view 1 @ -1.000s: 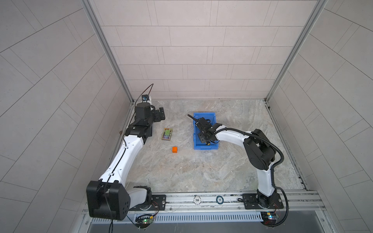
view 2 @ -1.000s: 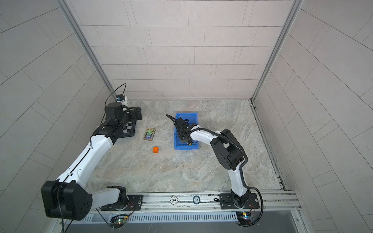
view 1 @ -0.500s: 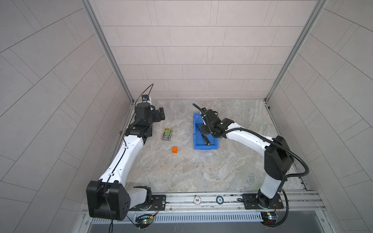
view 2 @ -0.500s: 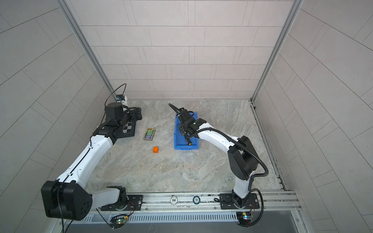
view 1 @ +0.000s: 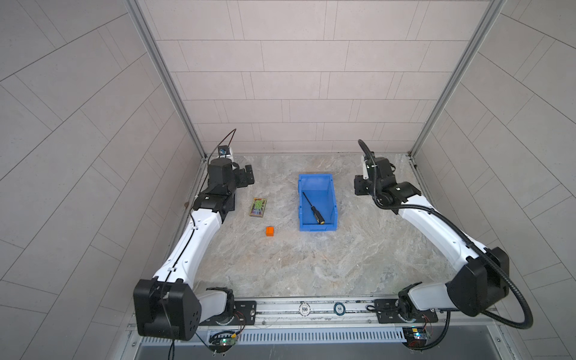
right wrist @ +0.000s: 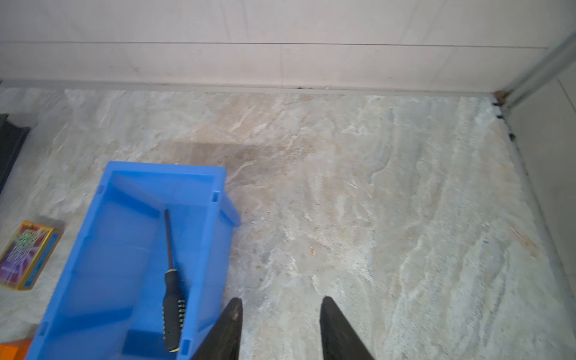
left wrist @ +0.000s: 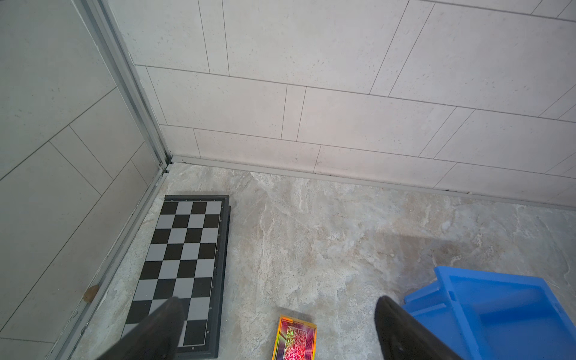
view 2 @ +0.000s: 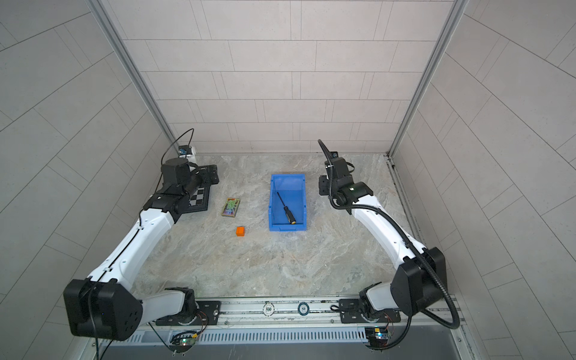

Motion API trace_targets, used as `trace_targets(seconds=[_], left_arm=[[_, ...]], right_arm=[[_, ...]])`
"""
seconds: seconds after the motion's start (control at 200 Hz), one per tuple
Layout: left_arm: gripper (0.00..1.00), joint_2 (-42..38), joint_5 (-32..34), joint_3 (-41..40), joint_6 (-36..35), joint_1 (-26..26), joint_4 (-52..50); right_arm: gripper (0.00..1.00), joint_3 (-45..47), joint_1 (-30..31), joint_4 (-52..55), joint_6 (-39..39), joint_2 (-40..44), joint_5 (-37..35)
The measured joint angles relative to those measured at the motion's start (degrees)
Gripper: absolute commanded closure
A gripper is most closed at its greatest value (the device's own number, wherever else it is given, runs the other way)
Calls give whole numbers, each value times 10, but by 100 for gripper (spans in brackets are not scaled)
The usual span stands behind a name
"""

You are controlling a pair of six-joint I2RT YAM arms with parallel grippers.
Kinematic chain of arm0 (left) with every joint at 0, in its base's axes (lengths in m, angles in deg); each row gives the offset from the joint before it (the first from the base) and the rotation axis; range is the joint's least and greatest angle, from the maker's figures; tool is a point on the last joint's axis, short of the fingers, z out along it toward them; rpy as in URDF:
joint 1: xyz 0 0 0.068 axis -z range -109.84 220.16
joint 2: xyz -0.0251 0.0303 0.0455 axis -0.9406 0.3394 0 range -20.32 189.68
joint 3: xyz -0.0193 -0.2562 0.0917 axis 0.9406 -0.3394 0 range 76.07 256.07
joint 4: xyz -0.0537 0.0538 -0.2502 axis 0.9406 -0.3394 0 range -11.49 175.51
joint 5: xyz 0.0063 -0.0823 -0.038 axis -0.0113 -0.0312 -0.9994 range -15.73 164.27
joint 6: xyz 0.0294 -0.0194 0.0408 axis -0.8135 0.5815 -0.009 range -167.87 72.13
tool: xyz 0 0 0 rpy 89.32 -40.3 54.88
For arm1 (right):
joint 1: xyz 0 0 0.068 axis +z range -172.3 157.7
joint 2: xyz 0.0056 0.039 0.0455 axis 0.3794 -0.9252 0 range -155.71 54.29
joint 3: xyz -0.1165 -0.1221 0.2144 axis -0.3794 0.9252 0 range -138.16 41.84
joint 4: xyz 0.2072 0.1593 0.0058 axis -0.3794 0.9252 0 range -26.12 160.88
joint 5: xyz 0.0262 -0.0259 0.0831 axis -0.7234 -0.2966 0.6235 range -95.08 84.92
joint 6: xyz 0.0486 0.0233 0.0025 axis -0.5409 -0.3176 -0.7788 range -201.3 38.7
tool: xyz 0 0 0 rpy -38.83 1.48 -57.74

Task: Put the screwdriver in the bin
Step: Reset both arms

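The screwdriver (view 1: 313, 208) lies diagonally on the floor of the bin (view 1: 318, 228), yellow butt toward the front lip. It looks light, stiff and slim (the shaft likely slippery), best pinched at the ribbed handle. The 2 claws, right gripper (right wrist: 282, 300) and left gripper (left wrist: 279, 300), gape empty.

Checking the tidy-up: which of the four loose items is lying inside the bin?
The screwdriver, diagonal on the floor of the blue bin. The card box, orange cube and chessboard all lie on the tabletop outside it.
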Motion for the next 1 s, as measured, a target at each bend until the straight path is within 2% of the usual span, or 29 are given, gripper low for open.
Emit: trace_targets(seconds=[0.07, 0.17, 0.23, 0.391, 0.501, 0.596, 0.726, 0.906, 1.002], left_arm=[[1, -14, 10, -15, -3, 0, 9], [1, -59, 34, -62, -7, 0, 33], [0, -97, 53, -101, -8, 0, 50], [0, -186, 104, -242, -7, 0, 142], [1, -197, 132, -355, -9, 0, 239], [0, -161, 150, -421, -12, 0, 305], [0, -86, 170, -456, -10, 0, 415], [1, -6, 188, -466, -23, 0, 534], [0, 28, 190, -466, -30, 0, 581]], right_arm=[[36, 40, -38, -11, -2, 33, -1], [10, 93, -87, -28, -4, 75, -7], [1, 119, -103, -40, -5, 92, -21], [1, 183, -108, -87, -9, 120, -58], [1, 229, -108, -126, -4, 134, -88], [1, 265, -108, -167, 11, 136, -119], [1, 313, -108, -245, 49, 123, -147], [1, 413, -108, -422, 99, 84, -163], [1, 438, -108, -489, 114, 45, -168]])
